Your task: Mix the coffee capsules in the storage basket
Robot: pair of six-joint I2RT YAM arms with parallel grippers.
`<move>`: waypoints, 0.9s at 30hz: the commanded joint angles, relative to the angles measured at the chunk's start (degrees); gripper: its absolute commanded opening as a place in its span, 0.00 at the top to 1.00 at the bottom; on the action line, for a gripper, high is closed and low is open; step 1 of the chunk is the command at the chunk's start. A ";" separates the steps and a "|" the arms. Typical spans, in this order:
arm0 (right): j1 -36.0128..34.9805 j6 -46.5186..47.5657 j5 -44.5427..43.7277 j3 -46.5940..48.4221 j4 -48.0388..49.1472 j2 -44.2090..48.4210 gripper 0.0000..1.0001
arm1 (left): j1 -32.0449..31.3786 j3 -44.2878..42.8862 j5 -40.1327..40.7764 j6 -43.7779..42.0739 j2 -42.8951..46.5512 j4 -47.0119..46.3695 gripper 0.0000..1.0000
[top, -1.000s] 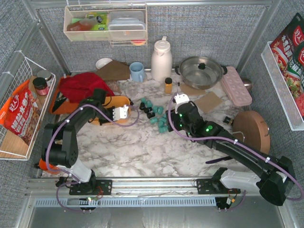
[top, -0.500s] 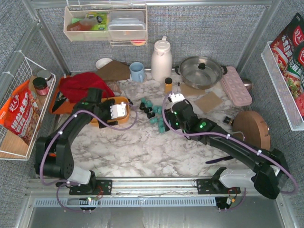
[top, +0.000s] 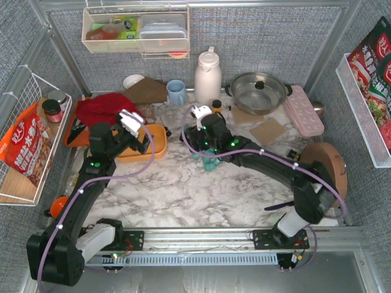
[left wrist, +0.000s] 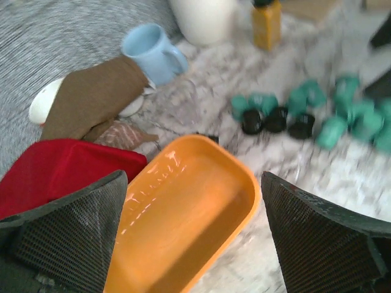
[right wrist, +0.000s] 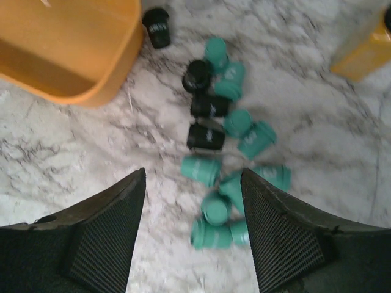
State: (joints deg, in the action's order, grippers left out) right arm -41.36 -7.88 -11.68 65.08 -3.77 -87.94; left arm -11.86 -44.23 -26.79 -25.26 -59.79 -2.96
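Observation:
The orange storage basket [left wrist: 183, 220] [top: 153, 143] lies on the marble table with nothing in it. The coffee capsules [right wrist: 226, 152] [left wrist: 305, 113], mostly teal with a few black, lie in a loose heap on the marble to its right; one black capsule [right wrist: 157, 25] lies close by the basket's corner [right wrist: 73, 43]. My left gripper [left wrist: 195, 244] [top: 142, 135] hovers open above the basket's near end, holding nothing. My right gripper [right wrist: 192, 238] [top: 206, 146] is open well above the heap. In the top view its arm hides most capsules.
An amber bottle [top: 216, 107] stands just behind the capsules. A blue mug [top: 176, 91], white jug [top: 208, 76] and steel pot [top: 259, 91] line the back. A red cloth [top: 104, 110] lies left of the basket. A wooden disc [top: 324, 165] sits at the right.
My left gripper has opened, let go of the basket and risen. My right arm has swung left, from beside the capsules to over them.

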 commanded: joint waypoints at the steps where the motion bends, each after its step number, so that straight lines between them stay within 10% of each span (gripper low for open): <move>1: 0.53 5.49 6.83 5.79 6.44 -7.26 0.32 | 0.06 0.93 13.73 30.27 4.49 -10.60 0.01; 8: 3.40 7.25 16.01 15.63 11.12 -19.56 0.36 | 0.08 -2.32 26.35 37.69 7.09 4.14 0.01; 27: 7.17 4.47 23.43 33.28 11.14 -39.66 0.49 | 0.05 4.64 37.04 37.85 13.58 1.67 0.01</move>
State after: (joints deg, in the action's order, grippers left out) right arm -34.15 -2.46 11.18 96.40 6.35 -125.73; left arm -11.84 -40.14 8.21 12.25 -46.65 1.32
